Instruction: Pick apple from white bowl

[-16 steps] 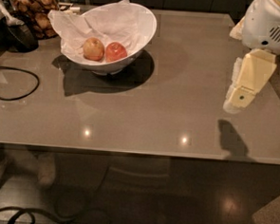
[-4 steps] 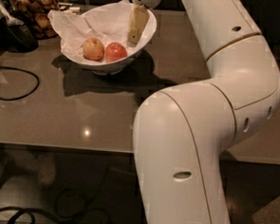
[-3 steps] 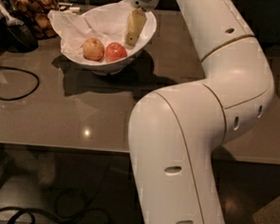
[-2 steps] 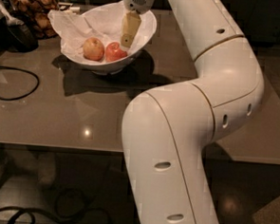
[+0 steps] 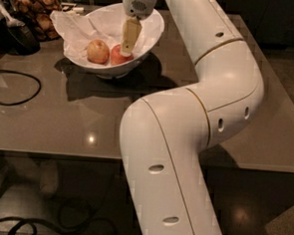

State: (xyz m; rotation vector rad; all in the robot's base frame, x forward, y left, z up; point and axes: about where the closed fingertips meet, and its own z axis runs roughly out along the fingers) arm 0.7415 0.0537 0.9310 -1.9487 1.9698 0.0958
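**A:** In the camera view, where does the claw (image 5: 125, 51) sit?

**B:** Low inside the white bowl (image 5: 155, 26), with its tip at the right side of the apple (image 5: 115, 56), touching it or very nearly so. The arm (image 5: 224, 84) arches over from the near right, probably so the claw can come down steeply past the rim rather than across it.

**A:** Wide or narrow?

**B:** I cannot tell. It shows edge-on as one pale strip.

**A:** And the apple itself?

**B:** It lies on the crumpled paper (image 5: 75, 28) at the bottom of the bowl, right beside the paler apple (image 5: 97, 51). The two look to be touching. I judge the claw leans to the red one's right because that side is free of its neighbour.

**A:** Any risk?

**B:** The round skin could roll against the paler fruit, or a fold of the paper could get caught in the grip. The bowl stands toward the far left of the surface (image 5: 62, 119), well apart from the black cable (image 5: 20, 89).
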